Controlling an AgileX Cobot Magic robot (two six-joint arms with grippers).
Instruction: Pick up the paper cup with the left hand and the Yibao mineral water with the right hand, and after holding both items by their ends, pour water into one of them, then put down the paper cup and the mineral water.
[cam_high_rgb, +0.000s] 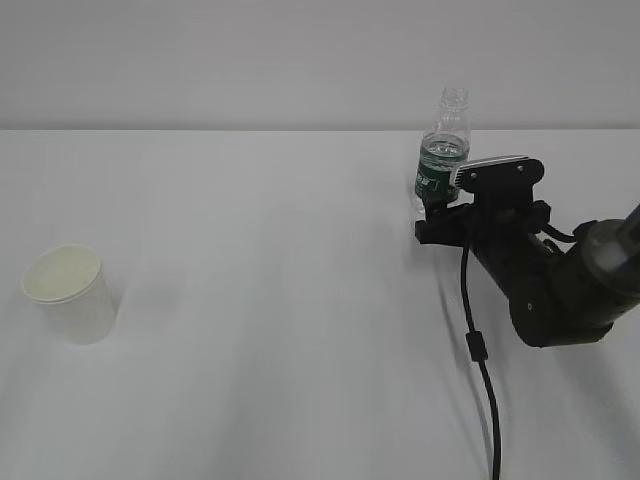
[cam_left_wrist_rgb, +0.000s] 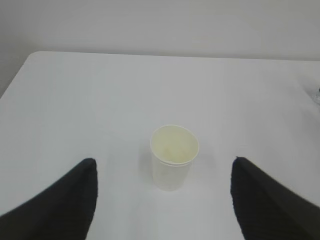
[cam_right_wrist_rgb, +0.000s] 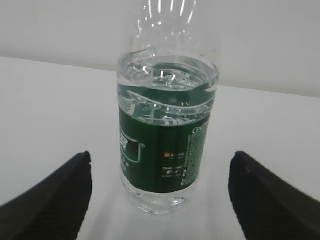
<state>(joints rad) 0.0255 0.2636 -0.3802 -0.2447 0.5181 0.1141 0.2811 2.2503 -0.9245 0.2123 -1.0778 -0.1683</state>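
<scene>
Right gripper stood wide, its two dark fingers flanking the bottle without touching it, while the bottle stood upright on the white table, far right in the exterior view, close in front of the arm. Left gripper also gaped wide, framing the cup, which stood upright and apart from both fingers; in the exterior view the cup sat alone at the near left, well apart from the bottle, with the left arm itself out of that shot. Nothing was held yet. Water reached about the top of the green label, and the neck appeared uncapped, though glare made that hard to confirm. The likeliest trouble lay in the closing: a bottle sitting off-centre between the jaws could be nudged by one finger first and tip, spilling across the table. A hard squeeze on the thin plastic might push water upward. On the other side, the light cup could skid or crumple if the left fingers met it unevenly, or be knocked over on approach.
</scene>
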